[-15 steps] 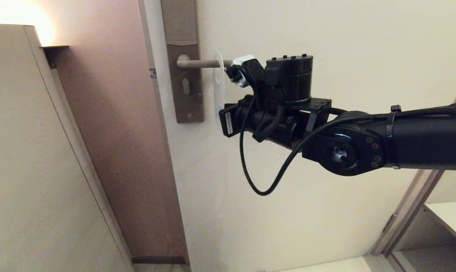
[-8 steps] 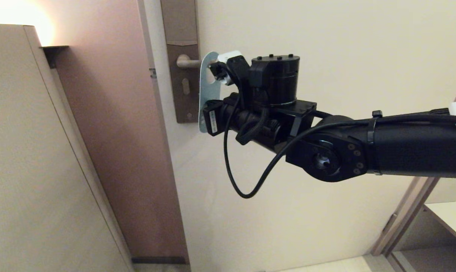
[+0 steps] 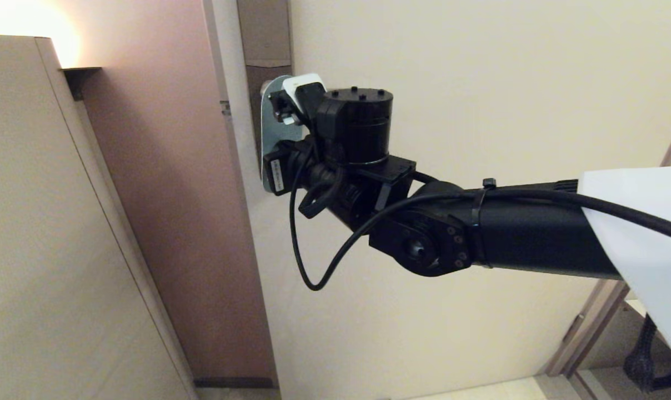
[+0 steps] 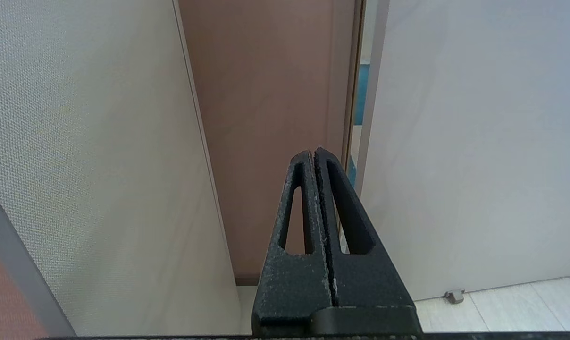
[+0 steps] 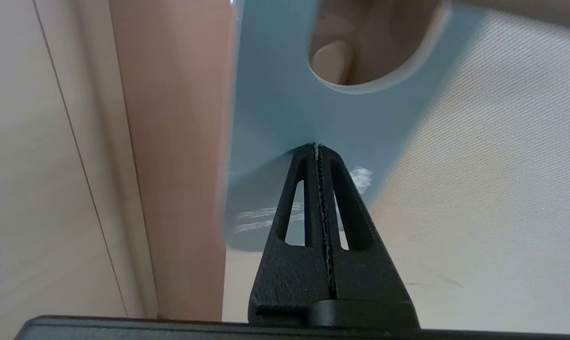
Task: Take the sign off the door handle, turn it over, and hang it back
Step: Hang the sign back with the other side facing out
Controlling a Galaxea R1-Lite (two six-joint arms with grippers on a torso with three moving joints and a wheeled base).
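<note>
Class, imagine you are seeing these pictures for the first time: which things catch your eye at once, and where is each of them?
The black right arm reaches across the pale door, and the right gripper is shut on the sign, whose blue face shows with its oval hole near the top. In the head view the sign sits in front of the brown backplate at the door's edge. The left gripper is shut on nothing, pointing at a brown panel between pale walls.

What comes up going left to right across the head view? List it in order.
Beige cabinet side → brown wall panel → blue sign pinched in the shut right gripper at the door handle's backplate → black right arm → cream door → white cover.
</note>
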